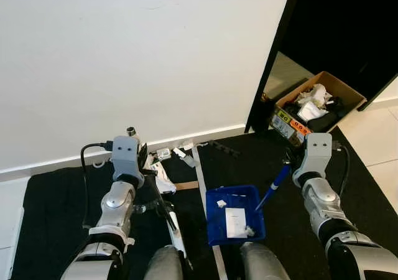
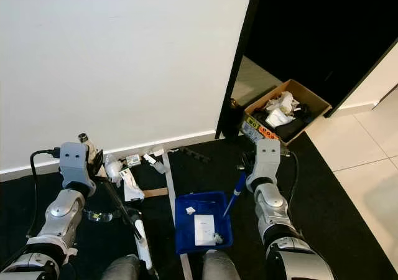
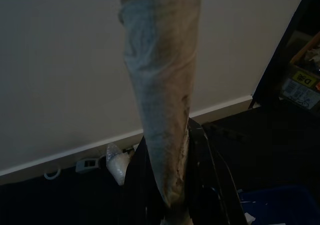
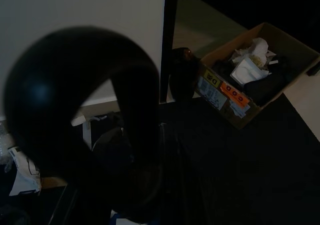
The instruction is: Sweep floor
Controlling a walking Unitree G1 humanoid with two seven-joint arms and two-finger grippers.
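Left tool [image 1: 148, 168]: grasping the broom handle [image 1: 163, 208].
Right tool [image 1: 287, 163]: grasping the blue dustpan [image 1: 235, 214], litter [image 1: 165, 162] at 10 o'clock.

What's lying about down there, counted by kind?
Blue dustpan: 1
Broom: 1
Cardboard box of rubbish: 1
Paper scraps in the dustpan: 3
Clear glasses: 1
Total: 7, leaving out the litter pile by the wall, too jumbled to count.

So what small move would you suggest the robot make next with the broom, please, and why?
Probably reach the broom out behind the scraps near the wall and draw them toward the blue dustpan. They lie loose on the dark mat left of the pan, which already holds a few bits of paper.
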